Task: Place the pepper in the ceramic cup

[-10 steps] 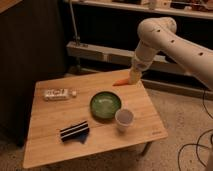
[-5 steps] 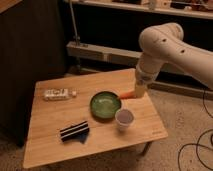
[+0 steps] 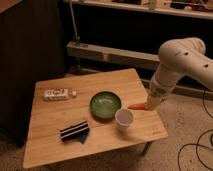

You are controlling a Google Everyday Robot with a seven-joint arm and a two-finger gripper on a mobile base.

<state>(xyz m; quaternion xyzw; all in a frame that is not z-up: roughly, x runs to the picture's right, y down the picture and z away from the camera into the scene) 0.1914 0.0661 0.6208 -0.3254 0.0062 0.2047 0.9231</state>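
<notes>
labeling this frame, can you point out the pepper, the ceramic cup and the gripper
pepper (image 3: pixel 135 106), camera view, on its orange body beside the gripper
ceramic cup (image 3: pixel 124 119), camera view, on its pale inside
gripper (image 3: pixel 148 105), camera view, at the arm's lower tip by the table's right edge

gripper (image 3: pixel 148 105) carrying pepper (image 3: pixel 135 106) moved from bench (image 3: pixel 50 135) far edge toward near right, now just right of ceramic cup (image 3: pixel 124 119)

matt wooden table (image 3: pixel 60 131), jaws (image 3: pixel 148 105) beside
</notes>
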